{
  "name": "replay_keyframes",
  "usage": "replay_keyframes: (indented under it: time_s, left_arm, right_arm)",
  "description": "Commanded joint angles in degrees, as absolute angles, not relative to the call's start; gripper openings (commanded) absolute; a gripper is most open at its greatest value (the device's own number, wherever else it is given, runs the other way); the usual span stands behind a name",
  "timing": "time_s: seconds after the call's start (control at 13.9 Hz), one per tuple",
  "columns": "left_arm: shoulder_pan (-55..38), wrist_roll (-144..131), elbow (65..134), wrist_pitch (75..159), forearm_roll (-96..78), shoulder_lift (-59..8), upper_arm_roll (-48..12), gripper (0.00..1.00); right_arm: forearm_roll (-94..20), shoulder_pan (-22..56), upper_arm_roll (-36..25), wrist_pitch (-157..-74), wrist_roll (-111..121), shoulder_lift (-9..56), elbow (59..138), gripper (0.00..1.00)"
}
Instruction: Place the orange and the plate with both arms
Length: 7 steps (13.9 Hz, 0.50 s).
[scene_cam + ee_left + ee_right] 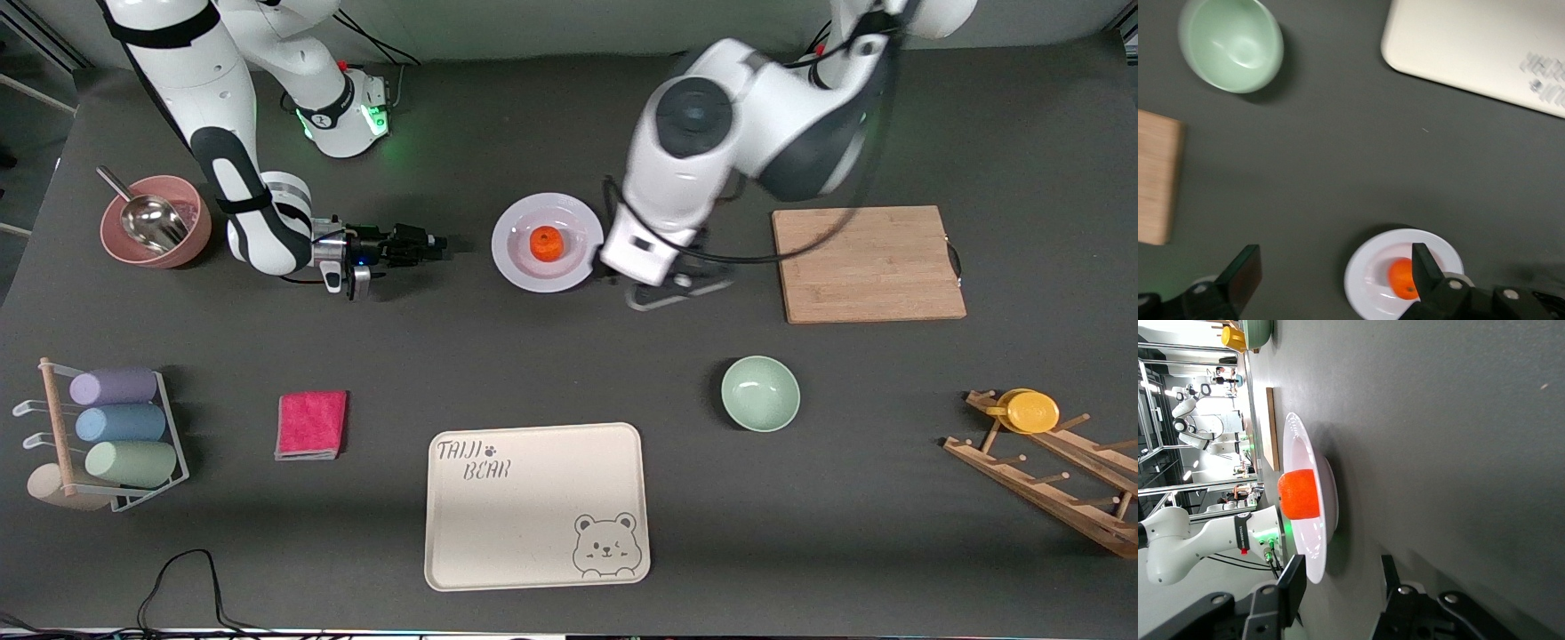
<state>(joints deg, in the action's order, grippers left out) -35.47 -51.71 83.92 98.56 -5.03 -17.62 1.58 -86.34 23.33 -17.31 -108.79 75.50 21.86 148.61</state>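
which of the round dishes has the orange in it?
The white plate, between the two grippers, holds the orange. The mint-green bowl, nearer the front camera, is empty, and the pink bowl at the right arm's end holds a metal scoop.

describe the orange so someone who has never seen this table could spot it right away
Find the wooden cutting board, then go along the table toward the right arm's end to the round white plate. The orange sits in its centre: small, bright, slightly flattened, unlike the flat yellow cup on the wooden rack.
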Motion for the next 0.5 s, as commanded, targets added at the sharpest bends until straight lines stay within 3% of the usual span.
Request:
replay_keyframes:
  time_s: [0.0, 0.22, 0.43]
  left_arm:
    - [-27.5, -45.4, 82.0, 90.6, -0.7, -14.8, 0.8, 1.0]
    - [-17.3, -33.7, 83.2, 86.2, 1.8, -11.6, 0.8, 1.0]
    - [-9.2, -19.2, 92.4, 87.4, 1.8, -3.8, 0.7, 1.0]
  right_arm:
    - [-88.7, 23.7, -17.7, -107.5, 79.2, 25.0, 147.5, 0.51]
    - [-88.7, 23.7, -17.7, -106.4, 79.2, 25.0, 147.3, 0.51]
    - [-90.3, 24.1, -17.0, -106.1, 79.2, 25.1, 147.2, 0.51]
